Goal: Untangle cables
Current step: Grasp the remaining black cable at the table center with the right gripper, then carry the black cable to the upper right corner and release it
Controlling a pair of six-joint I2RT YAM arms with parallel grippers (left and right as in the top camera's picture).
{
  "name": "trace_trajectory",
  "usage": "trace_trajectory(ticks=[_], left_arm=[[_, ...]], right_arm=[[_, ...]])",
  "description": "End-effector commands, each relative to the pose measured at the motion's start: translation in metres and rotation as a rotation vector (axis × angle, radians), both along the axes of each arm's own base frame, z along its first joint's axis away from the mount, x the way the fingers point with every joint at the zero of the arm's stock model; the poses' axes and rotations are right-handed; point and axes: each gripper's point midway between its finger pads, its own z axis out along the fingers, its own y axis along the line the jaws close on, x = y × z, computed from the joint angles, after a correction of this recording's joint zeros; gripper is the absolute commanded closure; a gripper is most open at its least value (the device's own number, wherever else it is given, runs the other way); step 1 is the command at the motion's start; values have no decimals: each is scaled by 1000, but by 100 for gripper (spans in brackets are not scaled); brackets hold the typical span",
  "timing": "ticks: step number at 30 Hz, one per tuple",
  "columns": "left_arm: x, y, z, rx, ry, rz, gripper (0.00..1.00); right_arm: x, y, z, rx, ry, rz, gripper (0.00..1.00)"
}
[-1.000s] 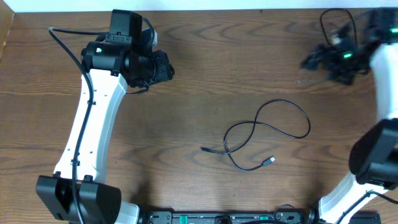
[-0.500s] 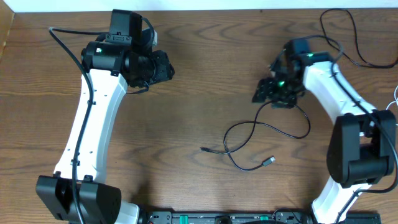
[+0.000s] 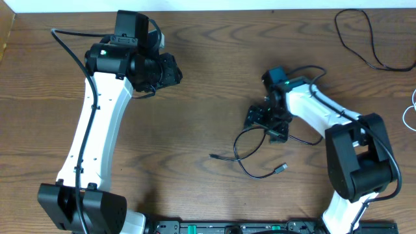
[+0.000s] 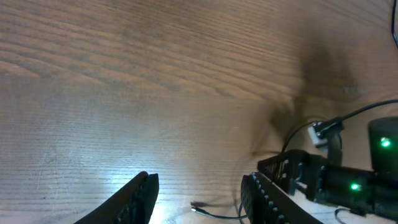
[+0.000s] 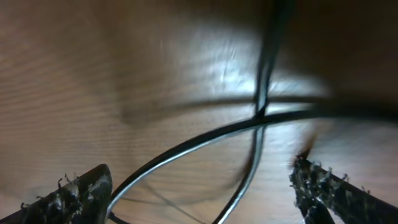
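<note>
Right tool (image 3: 265,123) hangs low over thin black cable (image 5: 258,117) looped mid brown wooden bench (image 3: 195,117). Its jaws are spread wide astride the crossing, gripping nothing, likely lined up to pinch there. Left tool (image 4: 198,180) part-open, empty, well apart, out of the way.

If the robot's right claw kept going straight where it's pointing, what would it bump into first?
Probably the black cable, just where it crosses over itself. That spot lies between the open fingers of the right gripper. The table is right behind it, though depth is hard to judge.
</note>
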Motion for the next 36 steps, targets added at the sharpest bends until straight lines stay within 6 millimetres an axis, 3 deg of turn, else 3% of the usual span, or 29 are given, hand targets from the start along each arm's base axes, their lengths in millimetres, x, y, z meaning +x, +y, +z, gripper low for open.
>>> trace_trajectory(ticks=[1,13,16,17,18,19,20,25,29,33,36], left_arm=[[-2,-1,-5,1,15,-18,51],[-3,-1,-6,2,22,-18,51],[-3,-1,-6,2,22,-18,51],[-3,-1,-6,2,23,-18,51],[-3,-1,-6,2,23,-18,51],[-4,-1,-6,2,24,-18,51],[-4,-1,-7,3,25,-18,51],[-5,0,-7,4,30,-19,51],[-6,0,-7,6,32,-21,51],[-6,0,-7,6,32,-21,51],[-6,0,-7,6,32,-21,51]], right_arm=[[-10,8,-4,-28,27,-84,12],[-49,33,-31,-51,60,-85,26],[-52,36,-37,-46,46,-71,41],[-52,37,-37,-43,42,-69,51],[-50,38,-37,-38,33,-61,69],[-47,40,-37,-25,11,-33,89],[-44,43,-36,-9,-10,-9,98],[-18,60,-26,118,-156,156,99],[14,55,-2,152,-269,219,99],[62,39,51,171,-436,240,99],[97,11,96,150,-560,207,99]])
